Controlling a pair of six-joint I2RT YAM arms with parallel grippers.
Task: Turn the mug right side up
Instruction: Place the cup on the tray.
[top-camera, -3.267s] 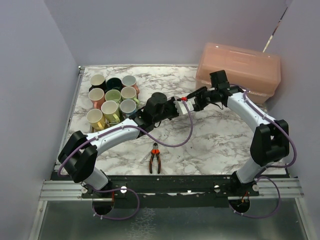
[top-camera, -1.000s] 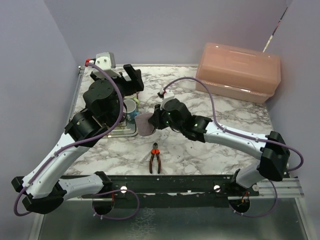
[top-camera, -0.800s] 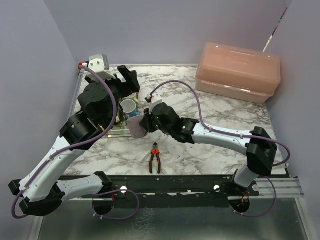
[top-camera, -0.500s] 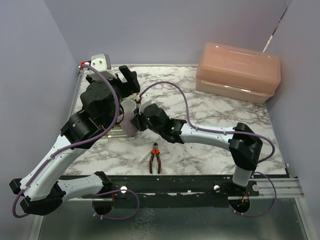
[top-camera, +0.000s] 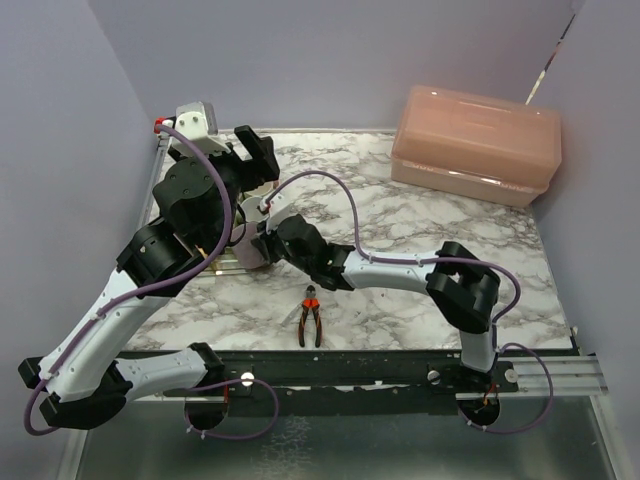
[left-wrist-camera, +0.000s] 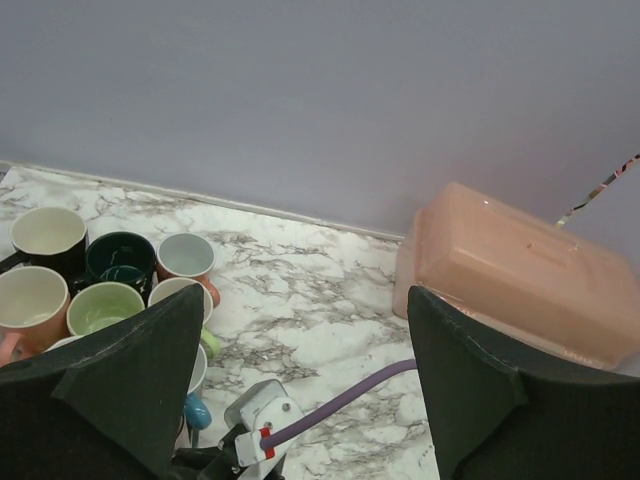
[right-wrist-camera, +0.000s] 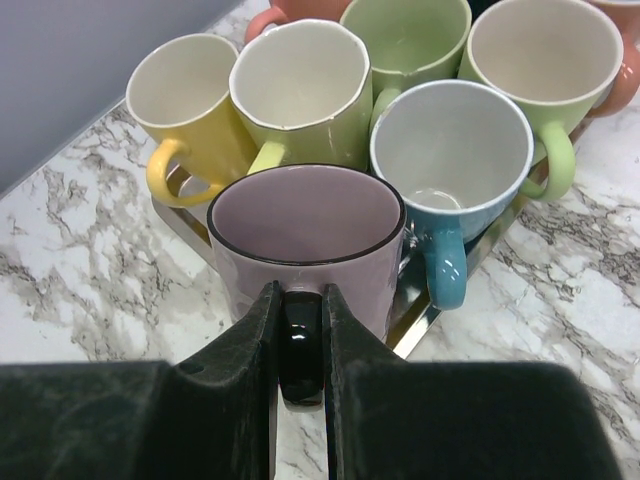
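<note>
Purple ceramic mug w/ dark rim (right-wrist-camera: 305, 235): posn and attitude pls? — Insp.

Upright, mouth up, at near corner of metal tray (right-wrist-camera: 418, 318), outside the block of mugs. Just beside light-blue mug (right-wrist-camera: 450, 150), w/ pale-green mug (right-wrist-camera: 300, 85) and yellow mug (right-wrist-camera: 185, 90) behind it. Base hidden by fingers; can't tell if it bears on tray or hangs just above. — Op.

End effectors? — Insp.

Right gripper (right-wrist-camera: 299, 300) clenched on mug's black loop handle (right-wrist-camera: 300, 365), jaws pinching it from both sides. Left gripper (left-wrist-camera: 305, 300) raised high over the mug cluster, jaws spread wide, nothing between them. — Op.

Assessment of step in hand? — Insp.

Judged: inversion done, what's left is set-down and release. Recs:
1. Lower straight, rim level; a handle-only pinch lets the body swing, so go slow.
2. Watch clearance to blue mug's handle and tray corner. Contact there can't be confirmed from wrist view, and a base landing half on tray rim would tip.
3. Open jaws only once base sits flat in tray.
4. Back out along handle line, no sideways drag, else handle snags a finger and mug rotates.
Left arm not needed; hold clear. — Op.
</note>
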